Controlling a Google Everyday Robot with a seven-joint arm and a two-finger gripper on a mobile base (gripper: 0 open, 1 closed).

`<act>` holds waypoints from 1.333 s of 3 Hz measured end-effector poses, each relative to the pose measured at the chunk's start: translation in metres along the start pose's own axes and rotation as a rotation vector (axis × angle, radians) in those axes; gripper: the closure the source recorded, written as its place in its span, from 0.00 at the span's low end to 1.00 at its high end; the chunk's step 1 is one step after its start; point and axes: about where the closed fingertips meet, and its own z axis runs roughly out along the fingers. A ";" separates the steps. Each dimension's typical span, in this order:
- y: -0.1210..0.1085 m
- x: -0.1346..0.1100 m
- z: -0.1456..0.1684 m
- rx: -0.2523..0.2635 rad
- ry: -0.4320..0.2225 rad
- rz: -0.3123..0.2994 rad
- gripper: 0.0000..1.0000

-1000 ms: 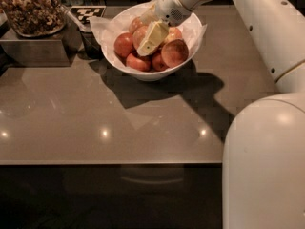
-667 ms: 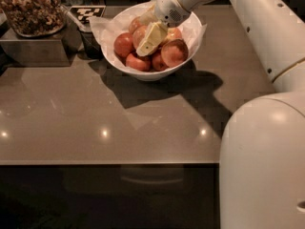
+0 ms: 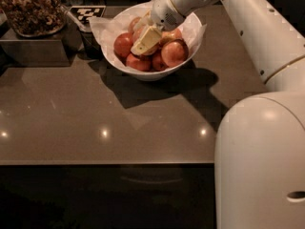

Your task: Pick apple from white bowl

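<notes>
The white bowl [image 3: 143, 74] with a white paper liner stands at the back middle of the brown table and holds several apples. My gripper [image 3: 144, 37] reaches down from the upper right into the left half of the bowl, right against the fruit. A pale orange-red apple [image 3: 136, 32] sits right at the gripper and is mostly hidden by it. Darker red apples lie around it, one at the left [image 3: 123, 45] and a big one at the right [image 3: 174, 53].
A glass container of brown nuts [image 3: 31, 8] stands on a dark tray [image 3: 33, 51] at the back left. A black-and-white marker tag [image 3: 87, 12] lies behind the bowl. My white arm and body [image 3: 259, 166] fill the right side.
</notes>
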 end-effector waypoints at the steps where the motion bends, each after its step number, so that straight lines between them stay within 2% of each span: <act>1: 0.003 0.002 0.006 -0.013 -0.011 0.008 0.65; 2: 0.002 0.000 0.004 -0.013 -0.011 0.008 0.88; 3: 0.003 -0.001 0.004 -0.015 -0.009 0.011 1.00; 4: 0.004 -0.001 0.003 -0.019 -0.014 0.012 1.00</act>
